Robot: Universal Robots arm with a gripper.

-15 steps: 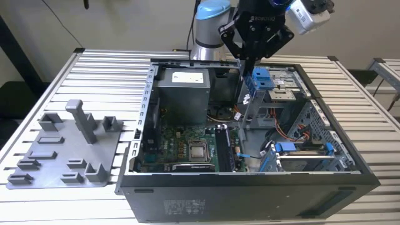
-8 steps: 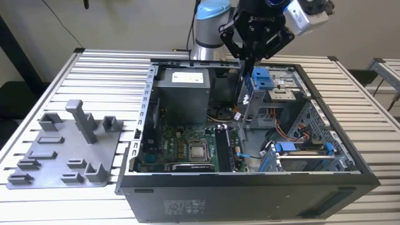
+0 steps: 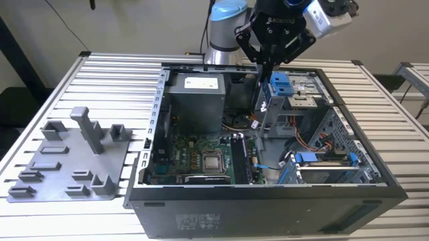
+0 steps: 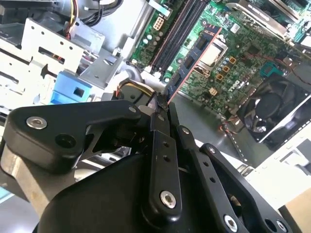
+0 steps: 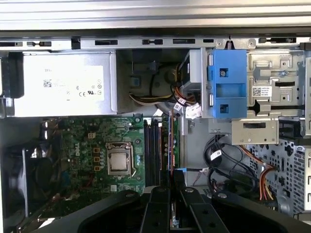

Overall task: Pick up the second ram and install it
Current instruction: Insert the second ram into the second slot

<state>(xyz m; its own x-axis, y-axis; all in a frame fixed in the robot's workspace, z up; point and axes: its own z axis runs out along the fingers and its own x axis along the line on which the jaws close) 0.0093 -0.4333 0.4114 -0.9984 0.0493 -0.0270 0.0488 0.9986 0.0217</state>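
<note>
Hand point(image 3: 267, 61): clamped narrow on the second ram point(image 5: 170, 141).
Place: above the computer case point(image 3: 158, 118), at 12 o'clock in the exterior view.

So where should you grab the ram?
Pinch its two flat faces near the top, coming from above, as the gripper does now. The ram is thin and flat and sits edge-down, in line with the slots, so that grip probably leaves its lower edge free.
</note>
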